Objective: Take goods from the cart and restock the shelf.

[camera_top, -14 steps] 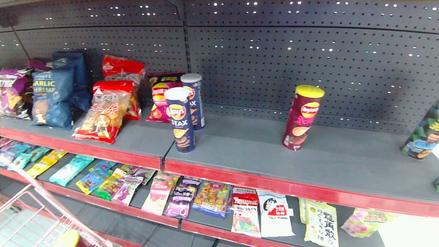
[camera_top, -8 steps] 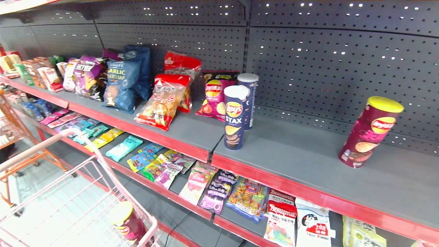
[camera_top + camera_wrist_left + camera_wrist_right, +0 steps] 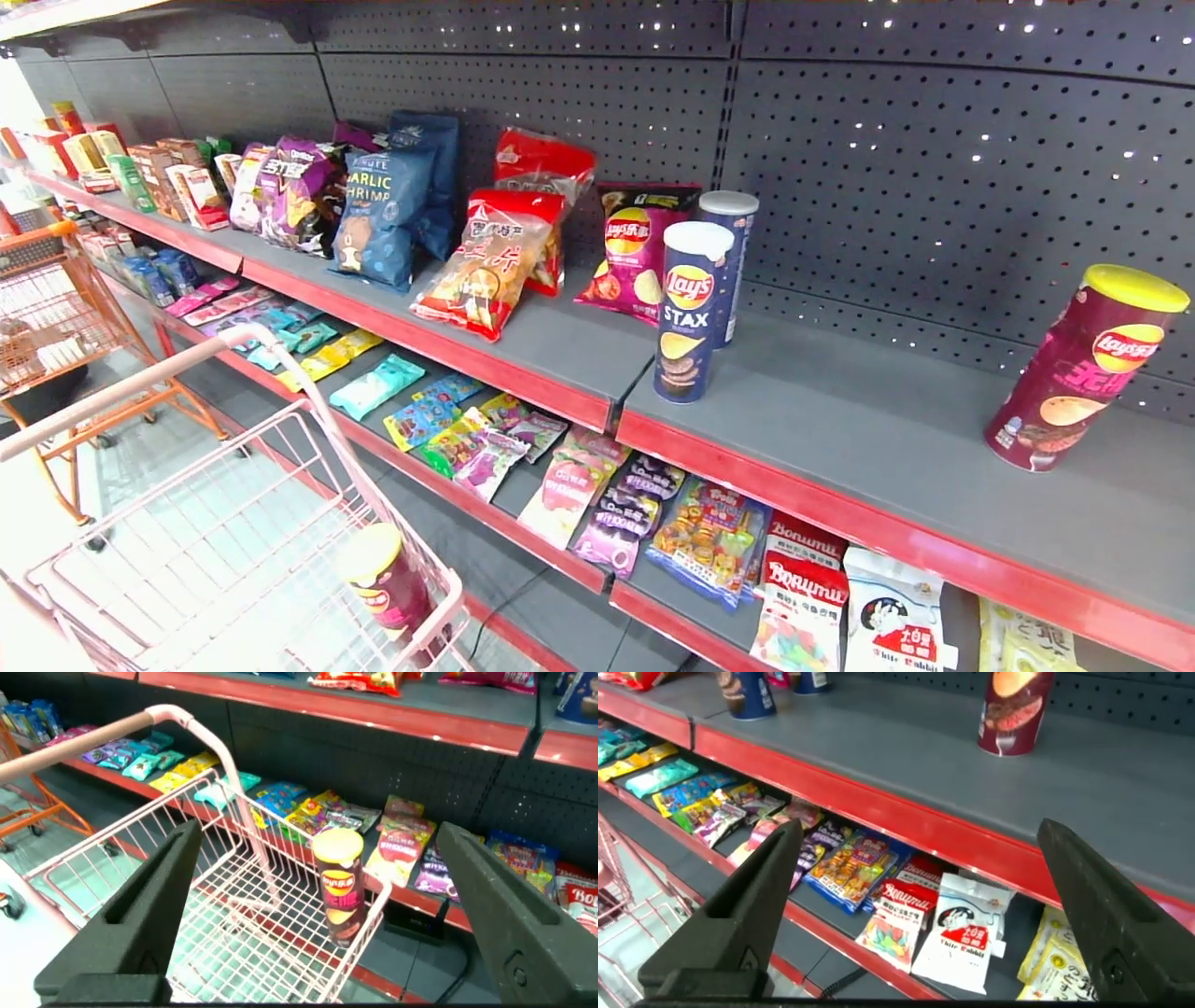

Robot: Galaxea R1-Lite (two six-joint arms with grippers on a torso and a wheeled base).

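pink cart (image 3: 140,383), 1 maroon chip can (image 3: 387,583) inside

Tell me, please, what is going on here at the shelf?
The robot is restocking a grey shelf from a pink cart. One maroon chip can with a yellow lid stands in the cart's corner, ahead of the open, empty left gripper. A matching can stands on the shelf, and the right gripper, also open and empty, faces the shelf.
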